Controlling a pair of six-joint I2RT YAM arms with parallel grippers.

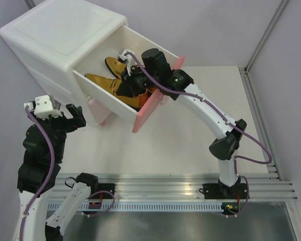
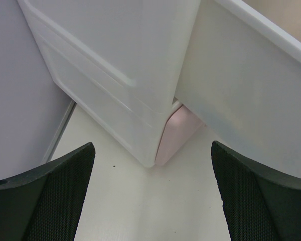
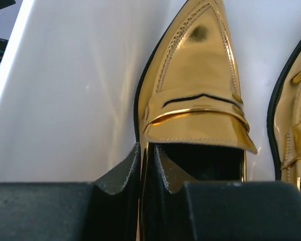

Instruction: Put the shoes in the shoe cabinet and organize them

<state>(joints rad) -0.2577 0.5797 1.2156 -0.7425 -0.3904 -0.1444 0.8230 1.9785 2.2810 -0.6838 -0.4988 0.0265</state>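
Nearest the arm bases, the left gripper (image 2: 153, 201) hangs over the desk (image 1: 180, 145) by the cabinet's lower corner. It is spread wide and holds nothing; its two black fingers (image 2: 50, 201) frame a bare strip of desk and touch neither the cabinet nor the drawer. Farther in, the right arm reaches over the pink front (image 1: 150, 108) of the one drawer (image 1: 98, 95) that stands pulled out, and the right gripper (image 3: 148, 155) is down inside it. That gripper is narrow, one finger outside and one inside the side wall of a gold shoe (image 3: 195, 100) at the shoe's opening. Whether the fingers press that wall or merely stand astride it cannot be told. Two gold shoes are in view, both lying in the drawer side by side, toes pointing away from the pink front. The second gold shoe (image 3: 293, 125) lies just beside the first, on its far side. Behind them stands the single white cabinet (image 1: 55, 40), rounded at the corners, at the far left of the desk. A pale pink lower front (image 2: 178, 133) shows under the open drawer.
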